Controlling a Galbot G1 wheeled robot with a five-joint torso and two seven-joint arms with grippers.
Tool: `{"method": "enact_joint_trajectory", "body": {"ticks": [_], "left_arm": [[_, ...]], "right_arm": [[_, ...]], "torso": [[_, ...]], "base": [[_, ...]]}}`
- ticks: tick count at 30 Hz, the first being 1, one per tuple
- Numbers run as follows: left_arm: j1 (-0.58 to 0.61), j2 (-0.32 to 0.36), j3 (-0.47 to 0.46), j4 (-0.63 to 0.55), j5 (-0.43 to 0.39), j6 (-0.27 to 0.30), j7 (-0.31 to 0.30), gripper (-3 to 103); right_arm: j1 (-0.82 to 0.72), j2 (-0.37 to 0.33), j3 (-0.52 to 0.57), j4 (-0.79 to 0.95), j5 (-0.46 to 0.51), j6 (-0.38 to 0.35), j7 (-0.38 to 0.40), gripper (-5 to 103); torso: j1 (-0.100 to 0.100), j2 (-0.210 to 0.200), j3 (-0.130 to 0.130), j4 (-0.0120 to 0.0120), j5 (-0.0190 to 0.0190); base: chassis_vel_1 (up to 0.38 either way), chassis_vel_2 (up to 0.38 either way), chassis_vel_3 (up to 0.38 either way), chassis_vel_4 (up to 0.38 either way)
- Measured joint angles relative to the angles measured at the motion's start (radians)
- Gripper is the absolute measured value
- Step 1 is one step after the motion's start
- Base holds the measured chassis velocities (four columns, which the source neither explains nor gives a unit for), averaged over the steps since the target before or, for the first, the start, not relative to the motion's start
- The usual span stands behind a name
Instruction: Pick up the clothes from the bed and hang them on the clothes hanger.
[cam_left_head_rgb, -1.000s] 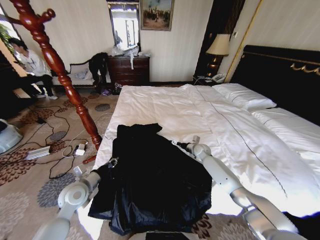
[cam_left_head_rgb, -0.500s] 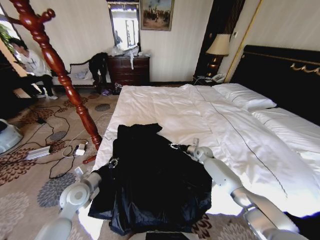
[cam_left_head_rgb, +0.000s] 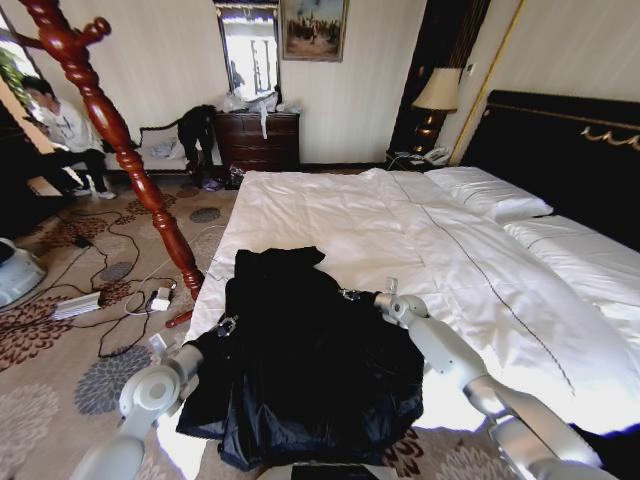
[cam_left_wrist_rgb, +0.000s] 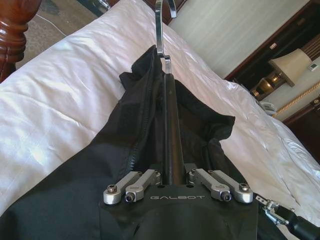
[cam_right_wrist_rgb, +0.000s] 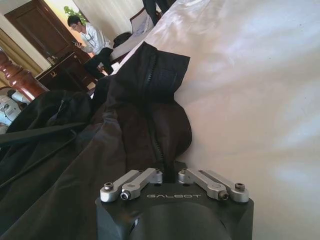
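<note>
Right now I see the black coat (cam_left_head_rgb: 305, 355) spread over the near corner of the bed (cam_left_head_rgb: 470, 270), its hem hanging past the foot edge. My left gripper (cam_left_head_rgb: 226, 325) sits at the coat's nine o'clock edge, closed on a black clothes hanger bar with a chrome hook (cam_left_wrist_rgb: 162, 25). My right gripper (cam_left_head_rgb: 350, 294) presses at the coat's two o'clock edge; I cannot tell its fingers. White sheet lies open beyond. At ten o'clock the reddish-brown coat stand (cam_left_head_rgb: 120, 140) stands on carpet.
</note>
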Motion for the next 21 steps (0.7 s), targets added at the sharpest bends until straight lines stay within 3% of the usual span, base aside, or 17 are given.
{"method": "enact_joint_trajectory", "body": {"ticks": [1, 3, 4, 13, 16, 21], "left_arm": [[0.0, 0.0, 0.0, 0.0, 0.0, 0.0, 0.0, 18], [0.0, 0.0, 0.0, 0.0, 0.0, 0.0, 0.0, 18], [0.0, 0.0, -0.001, 0.0, 0.0, 0.0, 0.0, 18], [0.002, -0.002, -0.005, -0.001, 0.0, 0.0, 0.0, 18], [0.003, -0.004, -0.005, -0.001, -0.001, 0.0, 0.0, 18], [0.0, -0.005, -0.001, -0.001, -0.001, 0.0, 0.0, 18]], "right_arm": [[-0.001, -0.001, -0.001, 0.002, -0.003, 0.001, -0.002, 10], [-0.002, -0.002, -0.002, 0.005, -0.008, 0.004, -0.006, 10], [-0.003, -0.004, -0.003, 0.007, -0.014, 0.007, -0.012, 2], [-0.009, -0.012, -0.005, 0.034, -0.034, 0.074, -0.062, 0], [-0.009, -0.022, 0.003, 0.065, -0.009, 0.128, -0.07, 0], [-0.014, -0.049, 0.015, 0.115, 0.021, 0.145, -0.074, 0]], "torso": [[0.0, 0.0, 0.0, 0.0, 0.0], [0.0, 0.0, 0.0, 0.0, 0.0], [0.0, 0.0, 0.0, 0.0, 0.0], [0.0, 0.0, 0.0, -0.0001, 0.0001], [0.0, 0.0, 0.0, 0.0, 0.0001], [0.0, 0.0, 0.0, 0.0001, 0.0001]], "base": [[0.0, 0.0, 0.0, 0.0], [0.0, 0.0, 0.0, 0.0], [0.0, 0.0, 0.0, 0.0], [0.0, 0.0, 0.0, 0.0], [0.0, 0.0, 0.0, 0.0], [0.0, 0.0, 0.0, 0.0]]}}
